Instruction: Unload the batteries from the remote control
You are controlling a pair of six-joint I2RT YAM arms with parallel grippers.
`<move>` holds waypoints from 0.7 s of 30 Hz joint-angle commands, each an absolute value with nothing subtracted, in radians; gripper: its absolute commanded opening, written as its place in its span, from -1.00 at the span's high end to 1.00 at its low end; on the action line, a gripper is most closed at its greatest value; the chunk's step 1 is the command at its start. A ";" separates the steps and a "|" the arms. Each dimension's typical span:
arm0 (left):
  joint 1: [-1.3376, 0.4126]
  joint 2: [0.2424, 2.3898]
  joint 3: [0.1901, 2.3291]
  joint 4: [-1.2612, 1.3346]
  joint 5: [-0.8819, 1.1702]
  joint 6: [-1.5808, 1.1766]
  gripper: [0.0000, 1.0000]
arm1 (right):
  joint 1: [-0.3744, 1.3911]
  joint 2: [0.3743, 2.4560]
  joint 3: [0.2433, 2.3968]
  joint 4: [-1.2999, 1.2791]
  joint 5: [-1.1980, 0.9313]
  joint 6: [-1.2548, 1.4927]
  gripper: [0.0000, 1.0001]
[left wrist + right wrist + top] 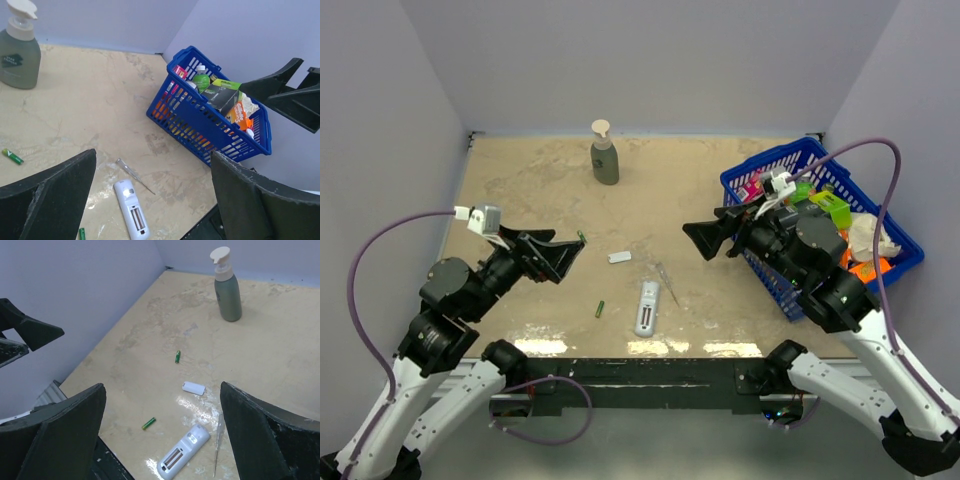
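1. The remote control [647, 308] is lying flat on the table [520, 190], near the front edge between the two arms, with its battery recess facing up and uncovered. Both wrist views are showing the recess as pale slots with no green in them, so it is reading as empty.
2. The near battery [601, 309] is lying loose on the table just left of the remote control, apart from it. The far battery [582, 237] is lying farther back and to the left. From above it is showing close to the tip of the left gripper [565, 258], but the right wrist view is showing it resting on bare table with nothing holding it.
3. The small white cover piece [619, 257] is lying detached behind the remote control. A thin grey stick [667, 283] is lying just to its right.
4. The left gripper is hovering above the table, jaws spread wide and carrying nothing. The right gripper [698, 240] is hovering beside the blue basket [200, 132], jaws equally wide and empty.
5. Judgement: the unloading is looking complete — two batteries are out and none is showing in the recess. One caveat: the recess is appearing small in every view, so this is a reading and not a certainty.
6. The soap dispenser [605, 160] at the rear is playing no part.
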State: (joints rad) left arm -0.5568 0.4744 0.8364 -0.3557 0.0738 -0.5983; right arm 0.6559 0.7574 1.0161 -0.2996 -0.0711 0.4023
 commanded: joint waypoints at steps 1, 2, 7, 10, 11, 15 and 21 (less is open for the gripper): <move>-0.554 0.423 0.876 -0.313 0.071 -0.557 -1.00 | 0.657 0.758 1.017 -0.278 -0.081 0.425 -0.97; -0.554 0.419 0.879 -0.311 0.072 -0.552 -1.00 | 0.658 0.755 1.016 -0.275 -0.081 0.426 -0.97; -0.552 0.417 0.905 -0.336 0.086 -0.549 -1.00 | 0.658 0.741 1.015 -0.268 -0.081 0.436 -0.97; -0.554 0.413 0.916 -0.327 0.092 -0.540 -1.00 | 0.657 0.729 1.012 -0.259 -0.078 0.434 -0.97; -0.552 0.413 0.917 -0.322 0.091 -0.538 -1.00 | 0.657 0.726 1.014 -0.258 -0.077 0.434 -0.97; -0.554 0.426 0.931 -0.299 0.116 -0.549 -1.00 | 0.658 0.716 1.016 -0.264 -0.064 0.439 -0.97; -0.552 0.439 0.959 -0.293 0.109 -0.535 -1.00 | 0.657 0.715 1.008 -0.264 -0.052 0.448 -0.97</move>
